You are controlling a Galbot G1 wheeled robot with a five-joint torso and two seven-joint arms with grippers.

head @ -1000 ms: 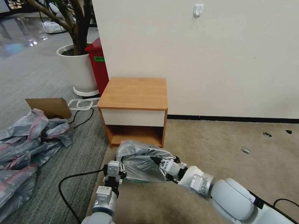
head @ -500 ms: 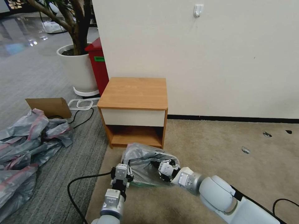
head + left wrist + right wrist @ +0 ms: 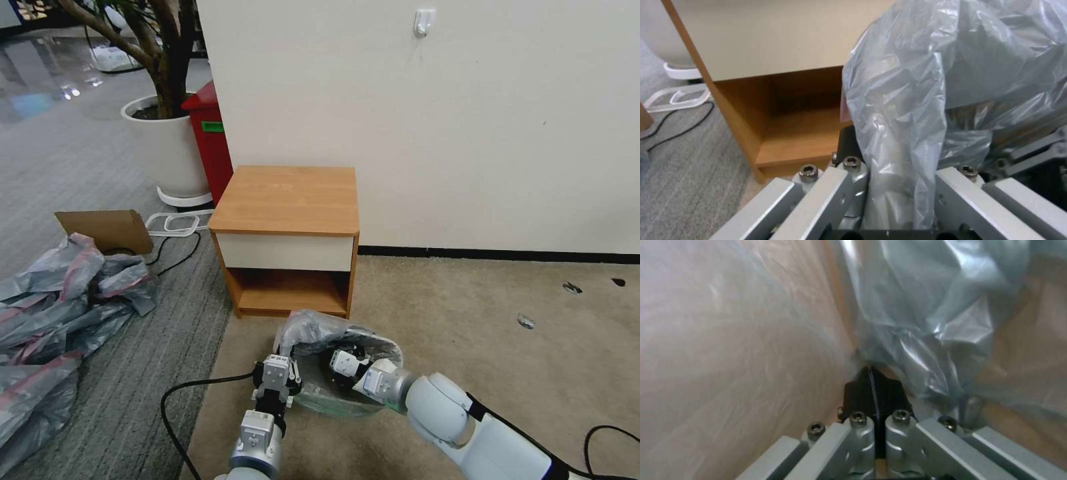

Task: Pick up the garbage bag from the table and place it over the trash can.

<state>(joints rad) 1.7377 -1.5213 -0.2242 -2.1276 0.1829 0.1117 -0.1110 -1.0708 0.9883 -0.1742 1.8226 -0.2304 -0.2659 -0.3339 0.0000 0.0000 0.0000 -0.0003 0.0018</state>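
On beige carpet (image 3: pixel 467 307) | table (image 3: pixel 288 200) against white wall (image 3: pixel 433 133)

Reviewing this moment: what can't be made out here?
- Head view: the clear, green-tinted plastic trash can is mostly hidden under the translucent grey garbage bag.
- Left wrist view: the left gripper is wrapped by the bag, so its grip is unclear.
- Right wrist view: bag film hides what lies beyond the right gripper.

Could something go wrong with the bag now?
Maybe. The thin bag could tear, because the left end effector holds its edge while the right end effector pushes down inside. One side bunches high over the can, so it may slip off the rim. The light can might also tip.
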